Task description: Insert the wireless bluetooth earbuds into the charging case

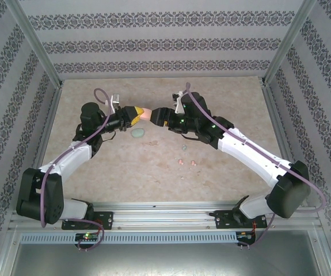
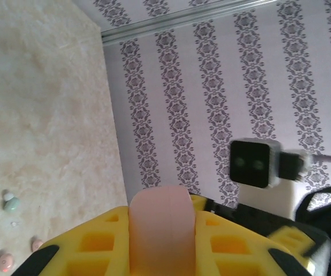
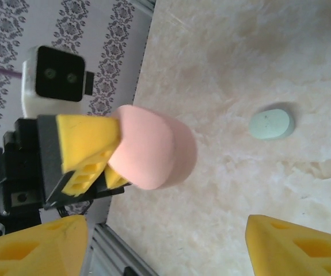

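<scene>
Arm bases sat bolted at the near edge of the bench (image 1: pixel 223 98), left and right.

Pink earbuds (image 1: pixel 186 163) lay loose as a pair on the bench surface, right of centre and well apart from both cases. One more tiny bud (image 1: pixel 183 148) lay just beyond them, its colour too small to tell from above. The left wrist camera caught two pink buds and a pale green earbud (image 2: pixel 11 202) lying separately on the bench.

Green case (image 1: pixel 137 133) lay flat and shut near the bench centre, just nearer than the grippers. It showed again in the right wrist view (image 3: pixel 271 123).

Left gripper (image 1: pixel 139 114) was raised over the far half of the bench, pointing right, its yellow fingers (image 2: pixel 234 247) clamped on the pink case (image 1: pixel 146 113). The case stuck out past the fingertips, clear of the bench. From the right wrist it looked rounded and shut (image 3: pixel 153 148).

Right gripper (image 1: pixel 158 115) faced it from the right, very close. Its jaws were spread wide with nothing between them, and the pink case stood apart from both fingers (image 3: pixel 295 247).
</scene>
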